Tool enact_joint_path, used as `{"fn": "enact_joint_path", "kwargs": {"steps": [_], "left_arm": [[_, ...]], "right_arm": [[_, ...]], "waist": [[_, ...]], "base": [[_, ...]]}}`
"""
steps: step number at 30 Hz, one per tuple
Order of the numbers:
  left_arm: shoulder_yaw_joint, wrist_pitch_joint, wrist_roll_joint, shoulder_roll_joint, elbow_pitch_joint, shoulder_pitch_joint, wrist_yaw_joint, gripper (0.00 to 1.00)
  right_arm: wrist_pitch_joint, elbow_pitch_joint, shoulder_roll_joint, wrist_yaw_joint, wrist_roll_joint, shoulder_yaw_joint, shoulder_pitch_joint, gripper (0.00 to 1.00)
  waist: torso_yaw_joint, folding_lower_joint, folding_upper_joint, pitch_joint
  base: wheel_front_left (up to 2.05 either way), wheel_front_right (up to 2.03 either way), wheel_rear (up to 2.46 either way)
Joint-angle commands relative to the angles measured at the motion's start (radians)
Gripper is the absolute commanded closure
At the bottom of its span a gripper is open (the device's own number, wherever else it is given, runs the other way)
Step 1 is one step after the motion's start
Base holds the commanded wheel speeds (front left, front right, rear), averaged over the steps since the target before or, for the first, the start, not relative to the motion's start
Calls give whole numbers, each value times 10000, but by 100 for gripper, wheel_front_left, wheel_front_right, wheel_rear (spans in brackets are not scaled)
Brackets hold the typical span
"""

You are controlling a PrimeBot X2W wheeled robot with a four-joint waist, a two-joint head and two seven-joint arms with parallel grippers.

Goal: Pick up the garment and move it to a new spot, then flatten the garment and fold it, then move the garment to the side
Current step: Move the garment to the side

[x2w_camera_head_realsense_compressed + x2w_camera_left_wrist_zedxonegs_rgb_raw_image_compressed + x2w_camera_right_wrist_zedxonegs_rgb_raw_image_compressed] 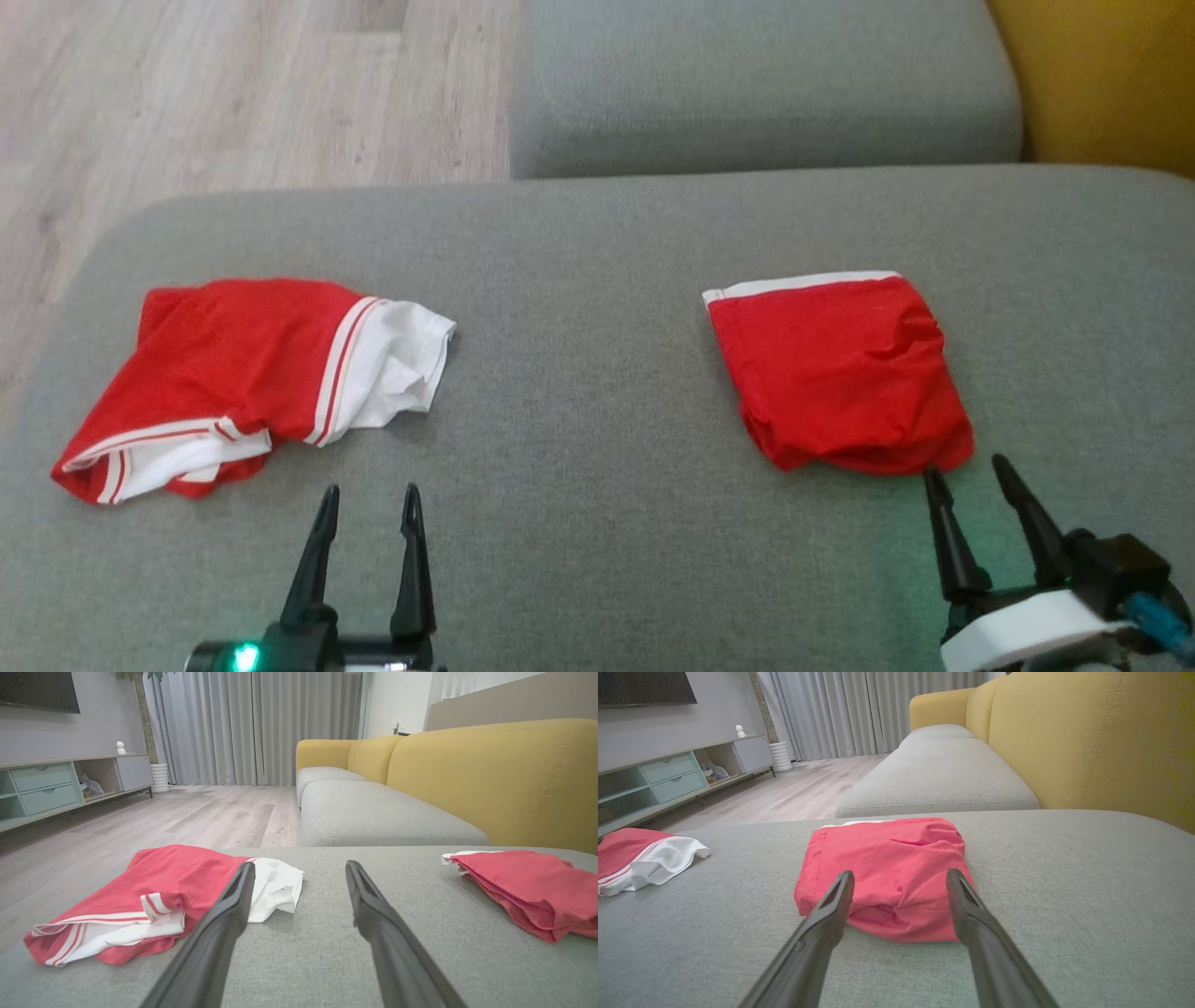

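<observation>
A crumpled red and white garment [243, 378] lies at the left of the grey sofa cushion [579, 373]; in the left wrist view the garment [154, 900] sits left of the fingers. A folded red garment [840, 373] with a white band lies at the right, and the right wrist view has this folded garment [887, 872] just beyond the fingertips. My left gripper [369, 499] is open and empty, a little nearer than the crumpled garment's right end. My right gripper [966, 471] is open and empty, its tips at the folded garment's near edge.
A second grey cushion [766, 84] adjoins at the back. The yellow sofa back [1102, 75] rises at the far right. Wooden floor [215, 93] lies beyond the cushion's left edge. A TV cabinet [56, 788] stands across the room.
</observation>
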Motion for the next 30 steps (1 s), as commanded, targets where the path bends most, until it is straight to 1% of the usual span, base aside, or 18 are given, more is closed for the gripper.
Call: {"fn": "enact_joint_path", "kwargs": {"steps": [1, 7, 9, 12, 17, 22, 23, 24, 25, 27, 30], "left_arm": [[278, -51, 84, -70, -348, -564, 6, 0], [141, -51, 217, -70, -534, -1166, 12, 0], [17, -51, 303, -70, -497, -1352, -47, 0], [-209, -51, 384, -70, -469, -1626, -74, 0], [-615, -51, 334, -70, -449, -1930, 34, 0], [-889, -51, 281, -70, -451, -2106, 142, 0], [-938, -51, 275, -70, -468, -2161, 176, 0], [-943, -51, 274, -70, -485, -2186, 195, 0], [-934, -51, 273, -70, -504, -2209, 209, 0], [-907, -51, 272, -70, -540, -2249, 241, 0], [-896, -51, 248, -70, -606, -2321, 270, 0]], "right_arm": [[-135, -282, -260, -7, 65, 122, -512, 0], [-135, -95, -673, -7, 323, -244, -1507, 0], [-135, 233, -866, -7, 428, -343, -1906, 0], [-48, 1047, -1230, -7, 584, -426, -2600, 0], [817, 2446, -1666, -7, 968, -343, -3710, 0], [1750, 3554, -1845, -7, 1797, 354, -4531, 0], [2272, 3848, -1878, -7, 2356, 858, -4733, 50], [2507, 3905, -1911, -7, 2670, 1140, -4817, 71], [2703, 3920, -1959, -7, 2988, 1390, -4896, 100], [2851, 3788, -2151, -7, 3522, 1892, -5046, 100], [2483, 3704, -2655, -7, 3965, 2213, -5323, 100]], "waist": [[59, 0, 0, 196], [257, 0, 0, 1319], [315, 0, 0, 1578], [367, 0, 0, 1847], [434, 0, 0, 2146], [473, 0, 0, 2397], [480, 0, 0, 2494], [470, 0, 0, 2548], [452, 0, 0, 2609], [395, 0, 0, 2735], [245, 0, 0, 2965]], "base": [[0, 0, 0], [0, 0, 0], [0, 0, 0], [0, 0, 0], [0, 0, 0], [0, 0, 0], [0, 0, 0], [0, 0, 0], [0, 0, 0], [0, 0, 0], [0, 0, 0]]}}
